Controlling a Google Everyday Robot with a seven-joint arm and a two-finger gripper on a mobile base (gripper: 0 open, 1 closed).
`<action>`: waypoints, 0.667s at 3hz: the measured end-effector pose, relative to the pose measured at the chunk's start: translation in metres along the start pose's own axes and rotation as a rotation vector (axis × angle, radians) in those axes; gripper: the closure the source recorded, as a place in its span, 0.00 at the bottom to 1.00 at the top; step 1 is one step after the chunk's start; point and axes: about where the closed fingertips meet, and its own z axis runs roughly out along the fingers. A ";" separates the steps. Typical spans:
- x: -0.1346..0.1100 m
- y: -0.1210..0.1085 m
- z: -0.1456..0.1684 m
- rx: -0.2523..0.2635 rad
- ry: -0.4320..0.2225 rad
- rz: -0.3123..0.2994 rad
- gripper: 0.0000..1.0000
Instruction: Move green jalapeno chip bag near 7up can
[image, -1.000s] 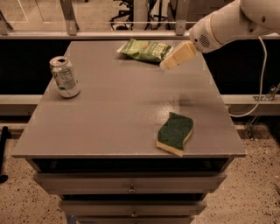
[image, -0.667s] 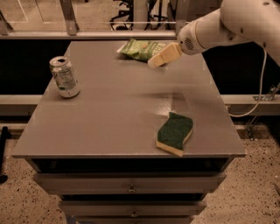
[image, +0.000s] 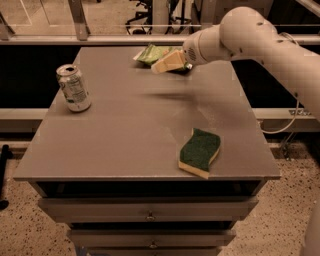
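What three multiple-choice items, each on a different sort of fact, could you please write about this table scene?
1. Where does the small crinkly green chip bag lie on the grey table? A) far edge B) near edge C) the middle
2. How is the silver-white aluminium can posed? A) lying down B) upright C) upside down
3. How many such cans stand on the table? A) none B) one C) two
Answers: 1 A, it lies at the far edge, with the arm's pale tool right by it; 2 B, its shiny top faces up; 3 B, a single can shows, at the left.
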 end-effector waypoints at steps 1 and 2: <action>0.006 -0.008 0.045 0.018 -0.009 0.025 0.00; 0.007 -0.011 0.067 0.021 -0.012 0.048 0.03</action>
